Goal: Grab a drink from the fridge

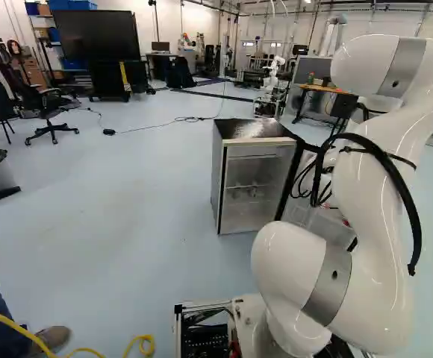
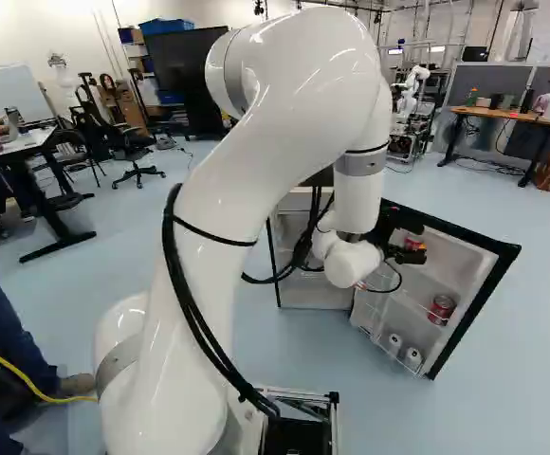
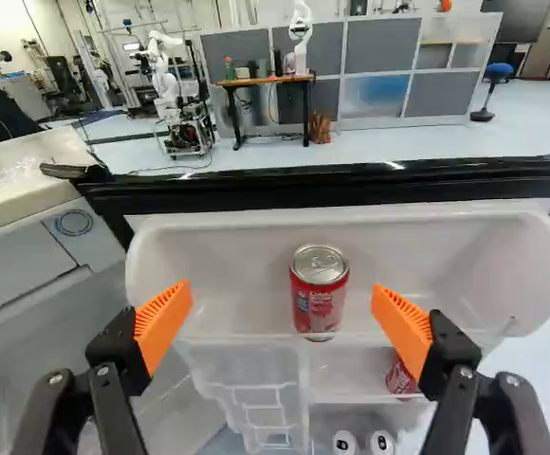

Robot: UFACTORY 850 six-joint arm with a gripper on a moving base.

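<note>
gripper (image 3: pixel 282 289): hanging wide open, holding nothing
upper red can (image 3: pixel 319 290): I'm seeing it standing upright just ahead, slightly off the gripper's centreline imo

Open claw (image 3: pixel 283 322), red can (image 3: pixel 319 289) ahead between its fingers, white door shelf (image 3: pixel 228 275)

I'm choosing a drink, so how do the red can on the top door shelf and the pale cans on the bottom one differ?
The top can is red; the bottom cans are pale. The top can lines up with the gap in the open gripper; the bottom cans stand lower, outside it. Both kinds stand upright in the fridge door, ungripped.
</note>
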